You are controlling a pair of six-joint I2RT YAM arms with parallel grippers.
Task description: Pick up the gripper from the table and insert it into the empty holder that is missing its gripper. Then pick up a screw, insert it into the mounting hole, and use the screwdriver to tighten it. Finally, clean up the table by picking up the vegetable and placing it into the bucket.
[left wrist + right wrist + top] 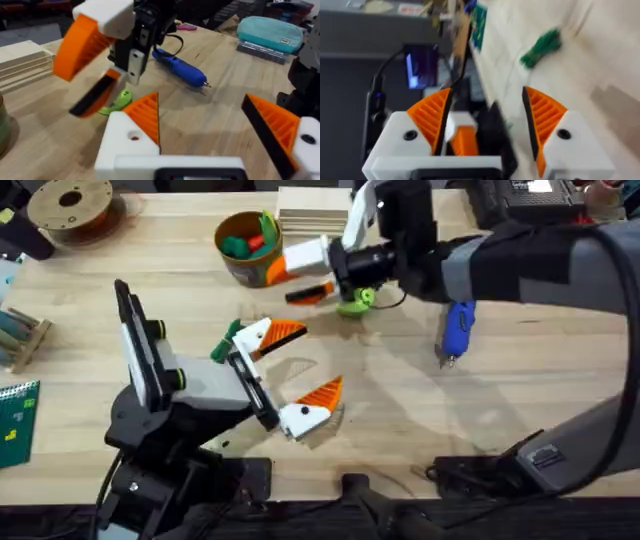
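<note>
My left gripper (320,358) stands open low over the table's middle, its white fingers carrying orange ribbed pads. Just behind its far finger lies the dark-green vegetable (222,342) (542,47). My right gripper (298,278) reaches across to the left beside the bucket (245,272) and is open (485,92). A small orange ribbed piece (465,140) shows low between its fingers; I cannot tell whether it is the loose gripper. The blue screwdriver (458,328) (180,65) lies flat to the right. The empty holder and the screw are out of view.
A lime-green ring (355,302) (117,102) lies under the right wrist. The bucket holds several toy pieces. Stacked wooden boards (310,210) sit at the back, a filament spool (70,210) at the back left, and a teal pouch (270,32) beyond the screwdriver.
</note>
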